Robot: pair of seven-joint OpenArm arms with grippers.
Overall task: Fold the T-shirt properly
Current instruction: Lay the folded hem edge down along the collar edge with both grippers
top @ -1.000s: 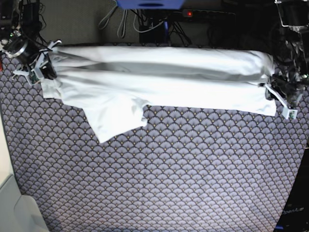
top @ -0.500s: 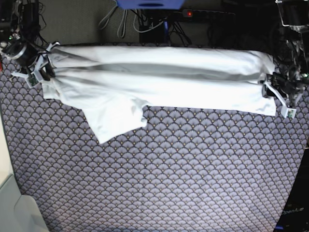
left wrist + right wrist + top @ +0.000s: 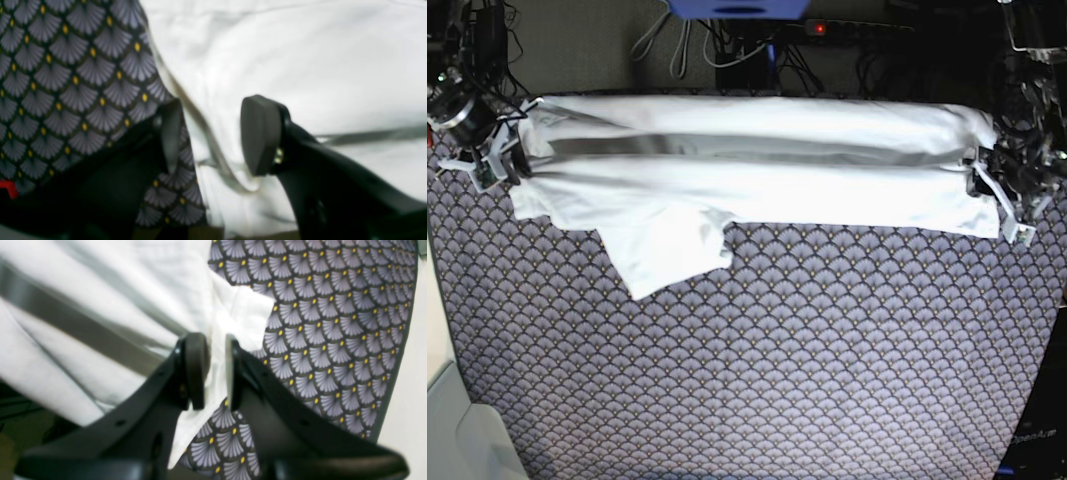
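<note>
T-shirt: white, plain, wrinkled; folded lengthwise into a long band that lies along the far edge of the worktop, reaching almost from the one side edge to the other.
Fold line: a grey shadowed crease runs the length of the band, between an upper roll and a flatter lower layer.
Sleeve: one short sleeve sticks out of the band toward the near edge, lying flat on the cover, closer to the right arm's end.
Worktop: draped in a dark cover with a pattern of grey fans and yellow dots; the near half carries nothing but the cover.
Left claw: at the band's end by the side edge; jaws stand clearly apart, one pad over the cover, the other over the white cloth; the shirt's edge runs through the gap, and neither pad presses on it.
Right claw: at the opposite end of the band; jaws a narrow way apart with a bunched corner of the cloth between them; whether the pads actually pinch the fabric I cannot tell.
Behind the worktop: black cables and a blue object at the far edge.
</note>
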